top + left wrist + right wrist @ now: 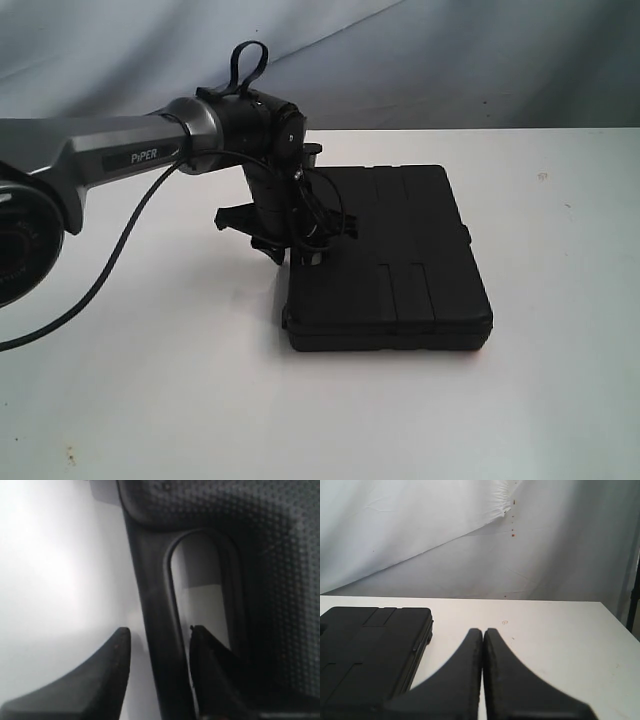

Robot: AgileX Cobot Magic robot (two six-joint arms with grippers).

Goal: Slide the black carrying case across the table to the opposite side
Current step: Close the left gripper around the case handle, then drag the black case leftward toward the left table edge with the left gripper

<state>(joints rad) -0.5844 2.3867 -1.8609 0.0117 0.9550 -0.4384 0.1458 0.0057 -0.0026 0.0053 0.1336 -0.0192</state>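
The black carrying case (400, 260) lies flat on the white table (150, 400), a little right of centre. My left gripper (290, 250) points down at the case's left edge. In the left wrist view the left gripper (159, 630) is open, and the case's handle bar (157, 605) runs between its fingers. One finger (112, 672) is outside the handle with a strip of table showing between them. The other sits in the handle's opening. My right gripper (483, 631) is shut and empty, well above the table (560, 640) beside the case (365, 645).
A creased white cloth backdrop (450, 50) hangs behind the table's far edge. The left arm's cable (100, 270) droops over the table on the left. Bare tabletop lies on both sides of the case.
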